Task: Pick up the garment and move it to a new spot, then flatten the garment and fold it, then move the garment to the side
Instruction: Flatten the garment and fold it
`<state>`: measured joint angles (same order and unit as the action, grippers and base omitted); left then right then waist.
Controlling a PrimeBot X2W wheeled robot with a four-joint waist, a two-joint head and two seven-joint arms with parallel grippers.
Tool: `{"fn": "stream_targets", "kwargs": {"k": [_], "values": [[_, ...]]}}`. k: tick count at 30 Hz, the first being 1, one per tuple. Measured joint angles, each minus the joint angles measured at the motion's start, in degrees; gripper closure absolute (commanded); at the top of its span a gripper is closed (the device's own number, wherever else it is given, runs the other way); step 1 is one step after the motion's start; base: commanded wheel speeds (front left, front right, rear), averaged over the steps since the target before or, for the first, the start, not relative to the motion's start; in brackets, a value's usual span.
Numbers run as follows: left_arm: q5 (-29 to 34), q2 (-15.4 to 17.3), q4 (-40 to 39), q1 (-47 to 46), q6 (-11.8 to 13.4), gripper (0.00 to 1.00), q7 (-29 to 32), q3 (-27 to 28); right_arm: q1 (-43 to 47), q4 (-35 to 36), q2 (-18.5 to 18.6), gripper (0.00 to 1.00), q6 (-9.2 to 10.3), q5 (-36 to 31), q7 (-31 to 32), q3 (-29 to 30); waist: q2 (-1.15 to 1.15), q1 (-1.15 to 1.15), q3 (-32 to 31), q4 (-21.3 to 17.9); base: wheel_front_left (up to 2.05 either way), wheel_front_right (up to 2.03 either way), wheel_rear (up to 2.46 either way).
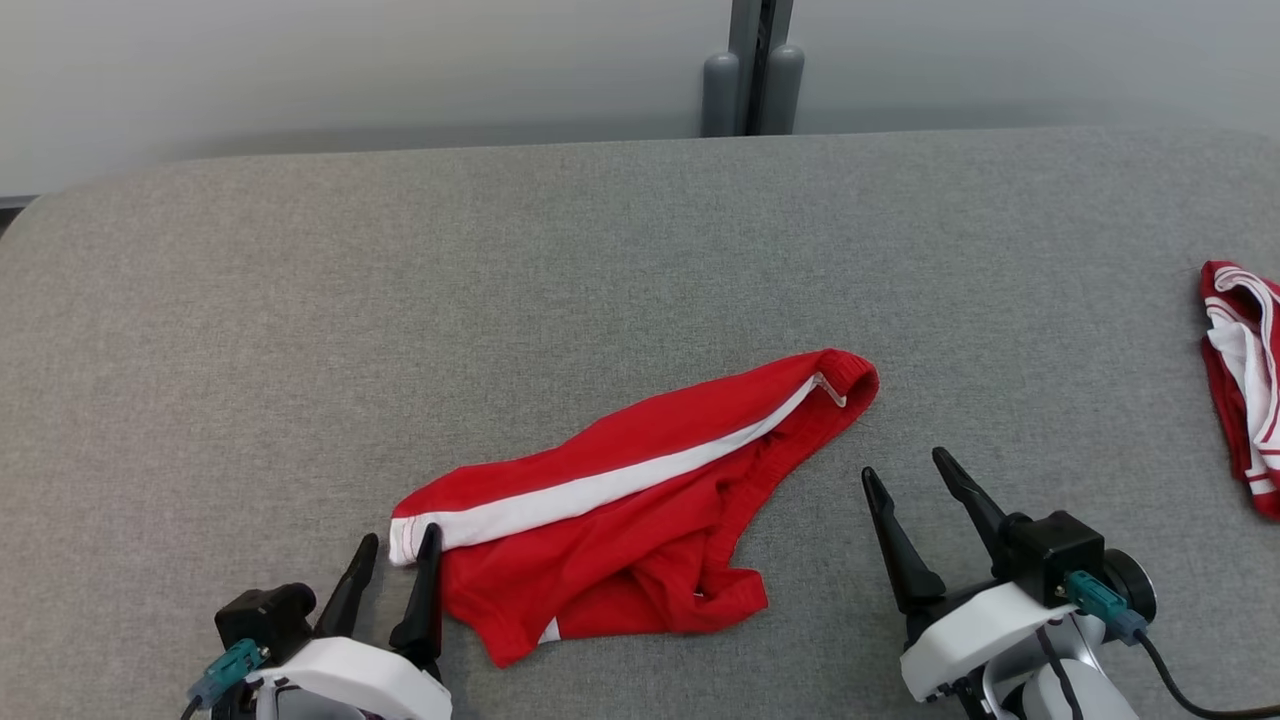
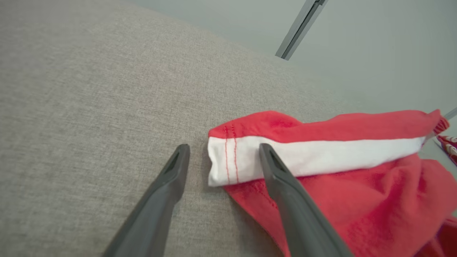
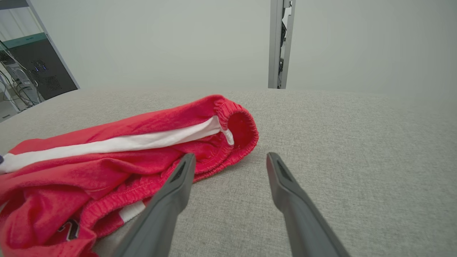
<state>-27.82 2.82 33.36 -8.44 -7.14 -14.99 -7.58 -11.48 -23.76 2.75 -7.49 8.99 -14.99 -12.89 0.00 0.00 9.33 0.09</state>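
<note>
Head view: the right edge cuts off a red-and-white cloth [image 1: 1243, 385]. Right wrist view: the red shorts [image 3: 71, 178] run off the lower left.

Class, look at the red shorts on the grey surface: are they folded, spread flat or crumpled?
Crumpled. The red shorts lie bunched and twisted, with wrinkles below the white stripe and no squared-up edges.

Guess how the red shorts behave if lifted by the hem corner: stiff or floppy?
Probably floppy: the red shorts lie crumpled in soft folds, so they should drape from the hem corner. Likely light, being thin knit. Pushed, they would probably bunch rather than slide: the table looks textured.
</note>
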Motion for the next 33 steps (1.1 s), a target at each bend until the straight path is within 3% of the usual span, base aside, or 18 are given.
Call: {"fn": "stream_targets", "kwargs": {"k": [14, 16, 19, 20, 23, 26, 28, 29, 30, 31, 32, 33], "values": [[-7.6, 0.7, -0.6, -1.4, -0.1, 0.0, 0.0, -3.4, -1.5, 0.1, 0.0, 0.0, 0.0, 0.6, 0.0, 0.0, 0.0, 0.0, 2.2, -0.5, 0.0, 0.0, 0.0], [-7.9, 0.9, -0.9, -1.4, -0.1, 0.04, 0.0, -3.6, -1.6, 0.2, 0.0, 0.0, 0.0, 0.6, 0.0, 0.0, 0.0, 0.0, 2.3, -0.4, 0.0, 0.0, 0.0], [-8.3, 1.1, -1.3, -1.4, -0.2, 0.21, 0.0, -3.9, -1.6, 0.2, 0.0, 0.0, 0.0, 0.7, 0.0, 0.0, 0.0, 0.0, 2.4, -0.3, 0.0, 0.0, 0.0], [-8.4, 1.2, -1.4, -1.4, -0.2, 0.22, 0.0, -4.0, -1.6, 0.2, 0.0, 0.0, 0.0, 0.8, 0.0, 0.1, 0.0, 0.0, 2.4, -0.3, 0.0, 0.0, 0.0], [-8.5, 1.4, -1.8, -1.4, -0.2, 0.22, 0.0, -4.3, -1.9, 0.2, 0.0, 0.0, 0.0, 1.1, 0.0, 0.1, 0.0, 0.0, 2.5, -0.1, 0.0, 0.0, 0.0], [-8.6, 1.6, -1.8, -1.4, -0.2, 0.07, 0.0, -4.4, -2.1, 0.2, 0.0, 0.0, 0.0, 1.2, 0.0, 0.2, 0.0, 0.0, 2.7, -0.1, 0.0, 0.0, 0.0], [-9.0, 1.5, -1.7, -1.4, -0.2, 0.21, 0.0, -4.7, -2.1, 0.1, 0.0, 0.0, 0.0, 1.3, 0.0, 0.2, 0.0, 0.0, 2.7, 0.0, 0.0, 0.0, 0.0], [-9.2, 1.5, -1.7, -1.4, -0.2, 0.44, 0.0, -4.8, -2.1, 0.1, 0.0, 0.0, 0.0, 1.3, 0.0, 0.2, 0.0, 0.0, 2.7, 0.1, 0.0, 0.0, 0.0], [-9.3, 1.5, -1.7, -1.4, -0.2, 0.57, 0.0, -4.9, -2.1, 0.1, 0.0, 0.0, 0.0, 1.4, 0.0, 0.3, 0.0, 0.0, 2.7, 0.1, 0.0, 0.0, 0.0], [-9.3, 1.6, -1.7, -1.4, -0.2, 0.66, 0.0, -5.1, -2.1, 0.0, 0.0, 0.0, 0.0, 1.5, 0.0, 0.4, 0.0, 0.0, 2.6, 0.2, 0.0, 0.0, 0.0], [-9.5, 1.6, -1.7, -1.4, -0.2, 0.67, 0.0, -5.2, -2.1, -0.1, 0.0, 0.0, 0.0, 1.5, 0.0, 0.4, 0.0, 0.0, 2.6, 0.2, 0.0, 0.0, 0.0], [-9.6, 1.6, -1.7, -1.4, -0.2, 0.74, 0.0, -5.4, -2.1, -0.1, 0.0, 0.0, 0.0, 1.6, 0.0, 0.5, 0.0, 0.0, 2.6, 0.3, 0.0, 0.0, 0.0]]}}
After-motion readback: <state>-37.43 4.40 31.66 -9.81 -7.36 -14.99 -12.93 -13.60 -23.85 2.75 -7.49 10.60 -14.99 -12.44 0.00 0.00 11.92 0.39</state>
